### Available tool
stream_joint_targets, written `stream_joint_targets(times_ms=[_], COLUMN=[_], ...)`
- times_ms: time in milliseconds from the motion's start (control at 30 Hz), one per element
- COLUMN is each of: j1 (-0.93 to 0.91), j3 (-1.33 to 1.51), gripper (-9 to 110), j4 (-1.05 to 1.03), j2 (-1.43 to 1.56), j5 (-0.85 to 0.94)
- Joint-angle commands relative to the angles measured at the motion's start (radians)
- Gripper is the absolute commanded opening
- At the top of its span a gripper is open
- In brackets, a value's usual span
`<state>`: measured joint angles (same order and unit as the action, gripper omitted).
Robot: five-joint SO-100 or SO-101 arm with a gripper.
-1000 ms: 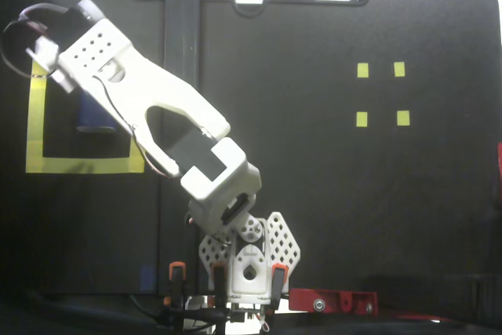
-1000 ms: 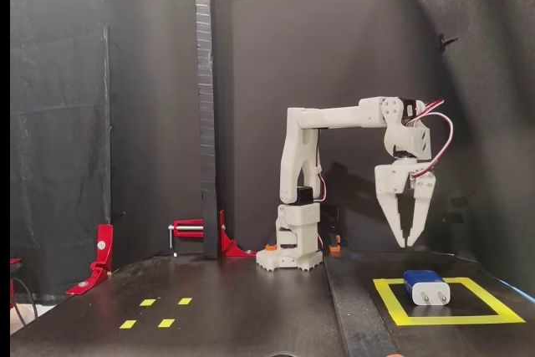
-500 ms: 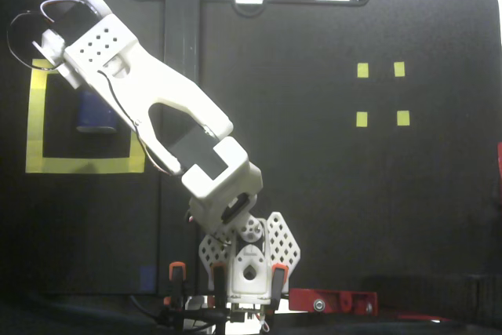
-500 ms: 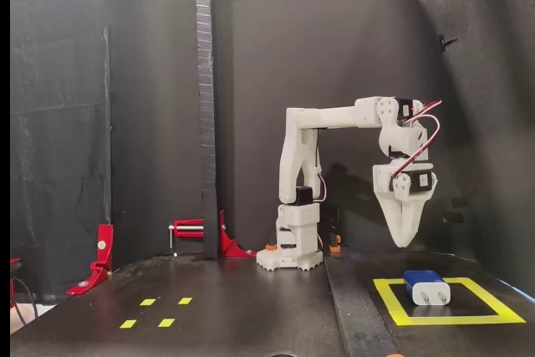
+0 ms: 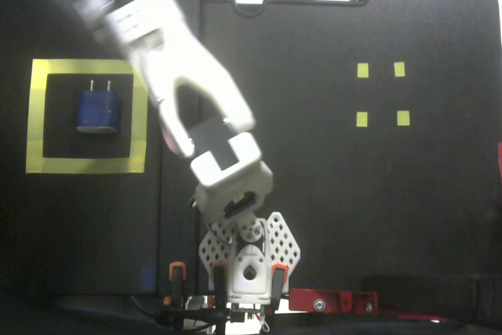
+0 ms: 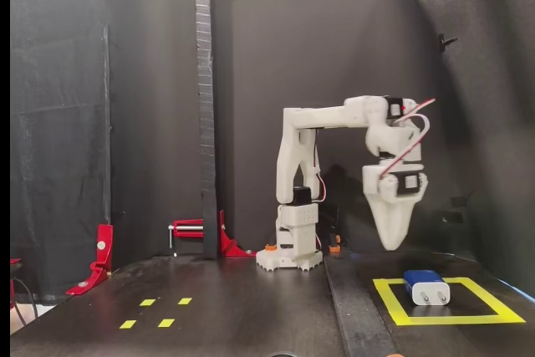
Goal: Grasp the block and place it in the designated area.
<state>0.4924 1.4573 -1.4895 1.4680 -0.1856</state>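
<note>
I see the block (image 5: 98, 110) lying inside the designated area (image 5: 36, 115) near the bench's left edge; gripper (image 6: 390, 242) hangs closed, empty

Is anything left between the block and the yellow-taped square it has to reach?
Nothing visible: the block already lies inside the designated area, on its black centre. The gripper hangs empty above the table, beside the square.

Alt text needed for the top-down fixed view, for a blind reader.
A dark-blue block lies inside the yellow-taped designated area at left, prongs pointing up. The blurred white arm reaches diagonally beside it. Four small yellow squares sit at right.
</note>
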Motion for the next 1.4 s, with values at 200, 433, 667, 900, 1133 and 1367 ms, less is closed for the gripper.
stream_joint_targets(times_ms=[200, 433, 667, 900, 1133, 1367], j1=[-0.333, -0.483, -0.480, -0.486, -0.515, -0.520], j3=[-0.017, -0.014, 0.023, 0.224, 0.548, 0.838], gripper=[0, 0, 0, 0, 0, 0], j4=[0.005, -0.008, -0.038, 0.202, 0.637, 0.910], j2=[0.098, 0.158, 0.245, 0.483, 0.795, 1.072], j5=[0.089, 0.164, 0.176, 0.215, 0.222, 0.222])
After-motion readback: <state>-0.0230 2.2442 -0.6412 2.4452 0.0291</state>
